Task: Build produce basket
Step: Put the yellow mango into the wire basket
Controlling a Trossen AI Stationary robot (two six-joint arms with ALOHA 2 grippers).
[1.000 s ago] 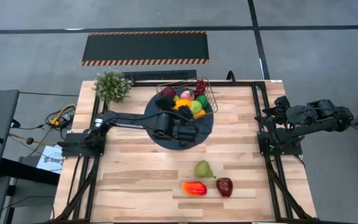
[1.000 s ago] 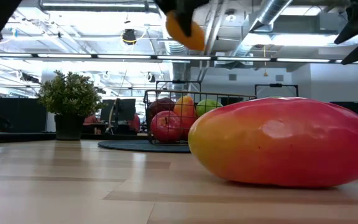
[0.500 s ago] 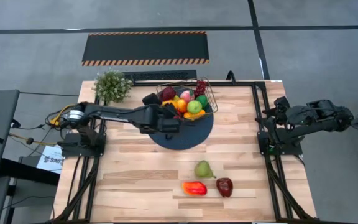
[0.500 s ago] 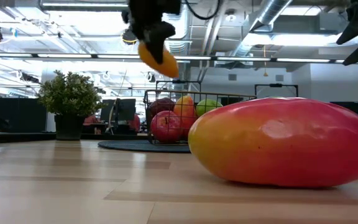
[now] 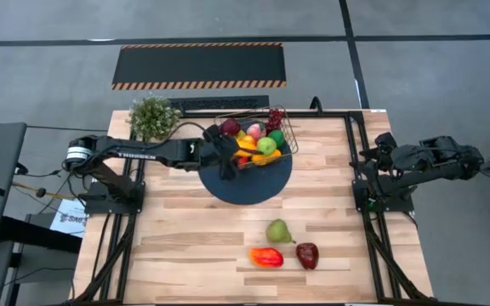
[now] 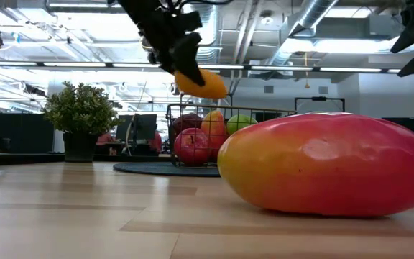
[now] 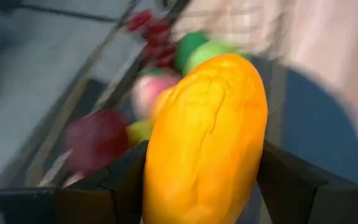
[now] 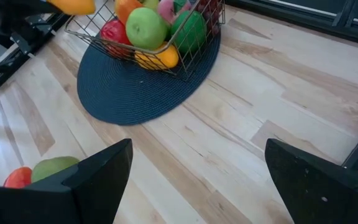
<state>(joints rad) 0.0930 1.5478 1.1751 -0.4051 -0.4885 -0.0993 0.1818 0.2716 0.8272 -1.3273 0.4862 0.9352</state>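
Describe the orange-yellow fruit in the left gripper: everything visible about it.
The orange-yellow fruit is an elongated, mango-like piece with a smooth, faintly creased plastic-looking skin, yellow shading to orange. The left gripper is shut on it, dark fingers pressing its two long sides. It hangs tilted in the air over the near-left rim of the wire basket, above the fruit already inside, touching nothing but the fingers.

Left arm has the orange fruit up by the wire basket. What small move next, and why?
Probably ease the left gripper lower over the gold wire-mesh basket, then open. It grips the oblong orange-yellow plastic fruit above the basket's near rim in the low view, so releasing now might bounce it off the piled produce.
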